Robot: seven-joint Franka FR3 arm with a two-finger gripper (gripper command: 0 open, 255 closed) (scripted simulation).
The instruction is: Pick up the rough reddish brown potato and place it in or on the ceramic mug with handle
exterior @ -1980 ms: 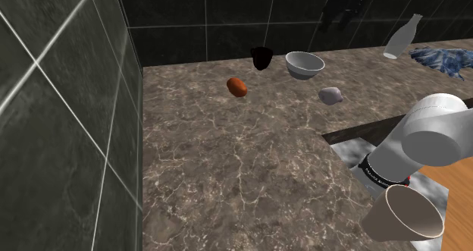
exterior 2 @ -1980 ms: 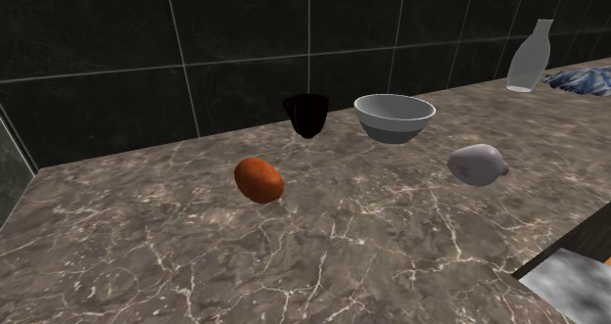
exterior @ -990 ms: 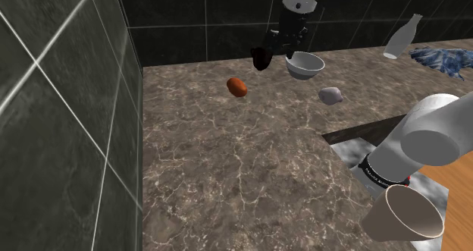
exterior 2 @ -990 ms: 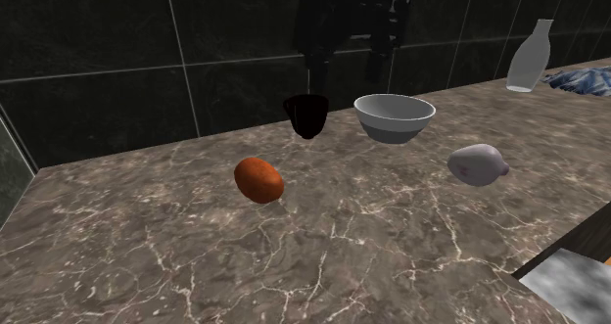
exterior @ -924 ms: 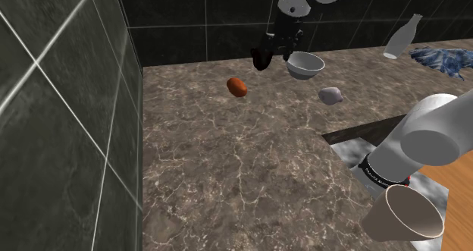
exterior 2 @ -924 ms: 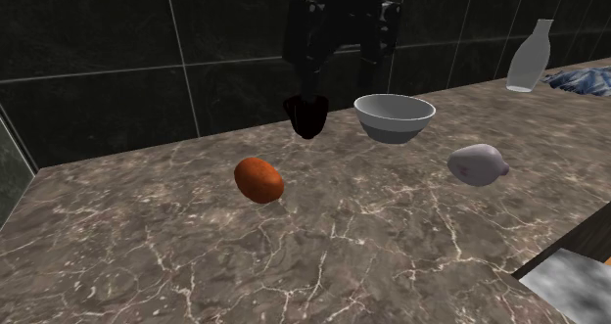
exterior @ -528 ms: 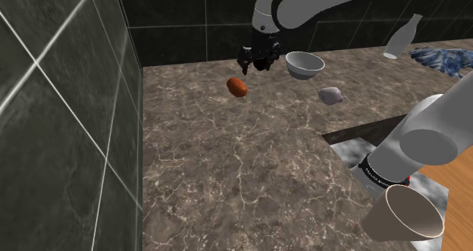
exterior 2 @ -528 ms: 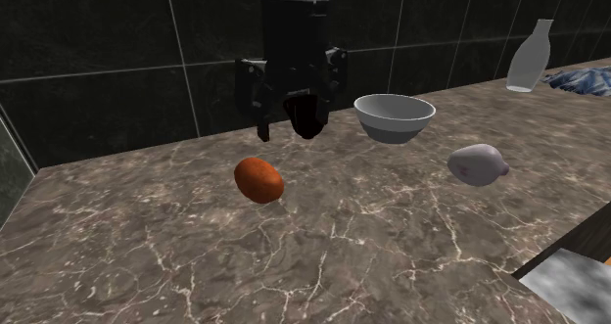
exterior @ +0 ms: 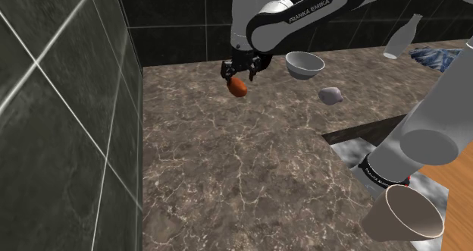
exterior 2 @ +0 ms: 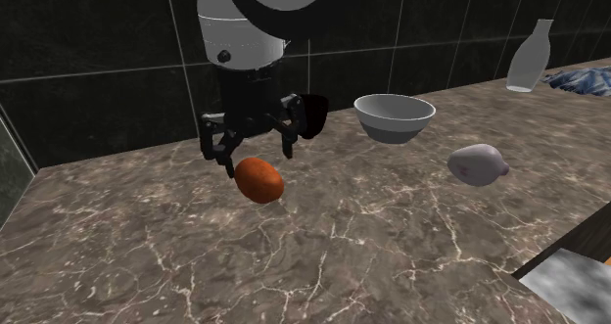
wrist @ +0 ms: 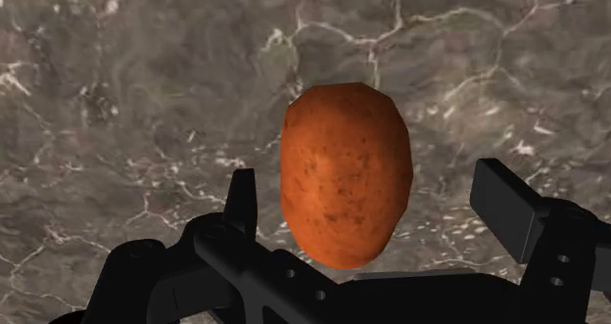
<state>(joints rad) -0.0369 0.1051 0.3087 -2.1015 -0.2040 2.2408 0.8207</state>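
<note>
The reddish brown potato (exterior: 238, 88) (exterior 2: 258, 180) lies on the marble counter (exterior: 227, 158), speckled and egg-shaped. My gripper (exterior: 241, 74) (exterior 2: 257, 153) hangs just above it, open, one finger on either side of its upper end. In the wrist view the potato (wrist: 345, 175) sits between the spread fingers of the gripper (wrist: 372, 200), and neither finger touches it. The mug (exterior 2: 315, 115) is black and stands just behind the gripper near the tiled wall, partly hidden by one finger.
A grey bowl (exterior: 305, 64) (exterior 2: 394, 115) stands beside the mug. A purplish lump (exterior: 330, 95) (exterior 2: 477, 162) lies nearer the counter's edge. A pale bottle (exterior: 402, 37) and blue cloth (exterior: 443, 60) sit far along. Dark tiled walls (exterior: 68, 98) bound the counter.
The arm swung down from above the mug and bowl to the shoulder view's left and lowered over the potato. Its fingers stayed open. Nothing on the counter moved.
</note>
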